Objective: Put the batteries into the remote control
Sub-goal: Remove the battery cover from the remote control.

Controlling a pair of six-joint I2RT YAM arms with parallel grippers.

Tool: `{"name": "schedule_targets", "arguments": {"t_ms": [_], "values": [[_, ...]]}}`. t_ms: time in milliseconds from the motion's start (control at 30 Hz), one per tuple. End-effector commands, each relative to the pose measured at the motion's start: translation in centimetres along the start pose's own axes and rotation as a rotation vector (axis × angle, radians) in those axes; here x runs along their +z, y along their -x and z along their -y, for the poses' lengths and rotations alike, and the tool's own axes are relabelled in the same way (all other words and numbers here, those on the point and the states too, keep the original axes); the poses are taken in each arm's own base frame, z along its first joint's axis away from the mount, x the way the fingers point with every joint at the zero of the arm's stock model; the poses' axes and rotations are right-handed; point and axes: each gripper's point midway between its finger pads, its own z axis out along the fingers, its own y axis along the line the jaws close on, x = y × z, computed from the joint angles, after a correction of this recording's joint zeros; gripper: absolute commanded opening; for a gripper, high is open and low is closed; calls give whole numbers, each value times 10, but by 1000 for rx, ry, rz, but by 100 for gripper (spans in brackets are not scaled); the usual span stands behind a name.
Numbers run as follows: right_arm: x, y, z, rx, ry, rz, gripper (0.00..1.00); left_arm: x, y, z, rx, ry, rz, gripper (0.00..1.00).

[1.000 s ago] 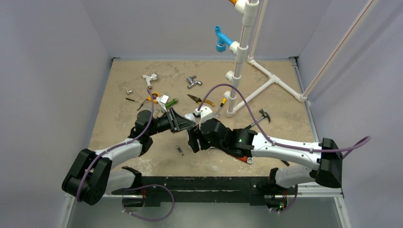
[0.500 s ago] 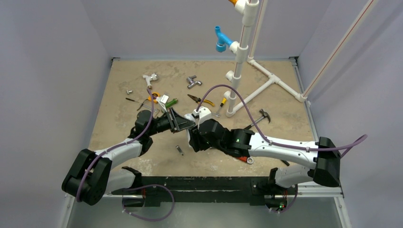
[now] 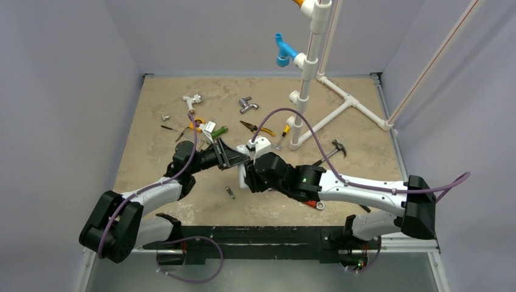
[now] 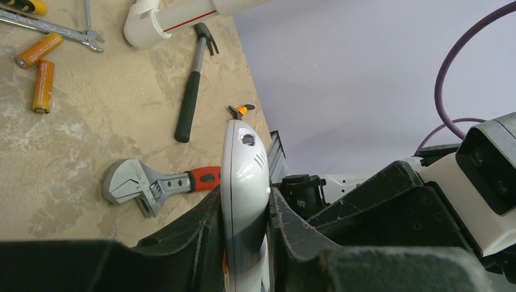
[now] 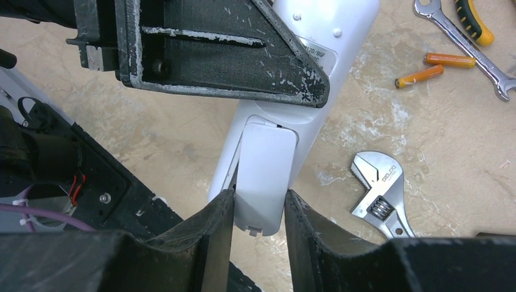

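Observation:
My left gripper is shut on the white remote control, held edge-on above the table with its plain back showing in the right wrist view. A small white cover sits over the remote's lower end. My right gripper is closed on that cover, one finger against each side. In the top view the two grippers meet at mid-table, left and right. Two orange batteries lie loose on the table, also visible in the left wrist view.
An adjustable wrench with a red handle lies below the remote. A hammer, a spanner, pliers and a small metal cylinder lie around. A white pipe frame stands at the back right.
My right gripper has hardly moved, and its jaws have narrowed onto the white cover. The left gripper has kept still with the remote.

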Motion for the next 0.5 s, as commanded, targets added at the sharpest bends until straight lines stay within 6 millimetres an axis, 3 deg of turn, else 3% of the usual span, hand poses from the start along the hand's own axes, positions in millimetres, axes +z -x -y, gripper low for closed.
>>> {"name": "schedule_targets", "arguments": {"t_ms": [0, 467], "values": [[-4, 13, 0, 15, -7, 49, 32, 0, 10, 22, 57, -67, 26, 0], [-22, 25, 11, 25, -9, 141, 27, 1, 13, 9, 59, 7, 38, 0]]}}
